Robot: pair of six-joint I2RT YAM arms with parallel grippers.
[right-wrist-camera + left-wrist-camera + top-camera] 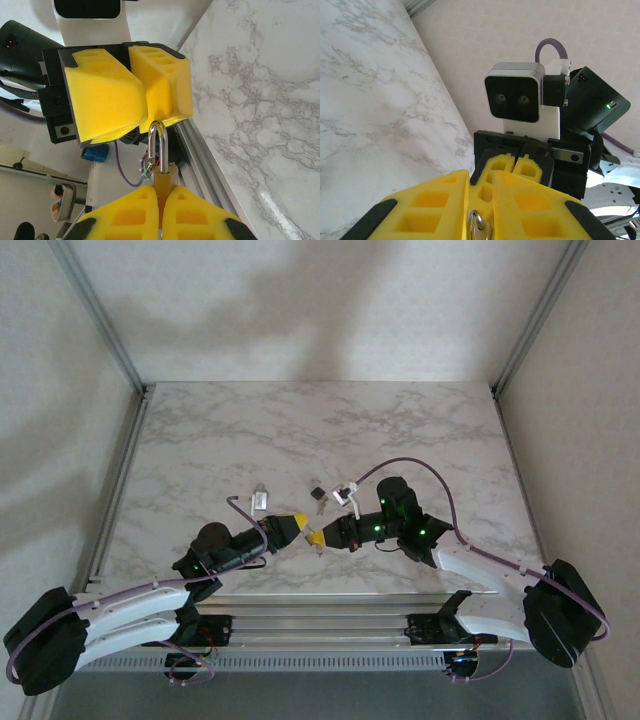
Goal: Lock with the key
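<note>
the right claw (160,194) is shut tight on the brass padlock (163,179) in the air above the tabletop (260,100), the left claw (149,116) pinches its loop, and what looks like the key (319,495) lies at 12 o'clock from them, so the locking is all left to do.

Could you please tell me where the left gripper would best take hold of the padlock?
Probably by the steel shackle, end-on from opposite the right gripper: that gripper covers the brass body, leaving only the loop sticking out, which sits between the fingers of the left gripper.
</note>
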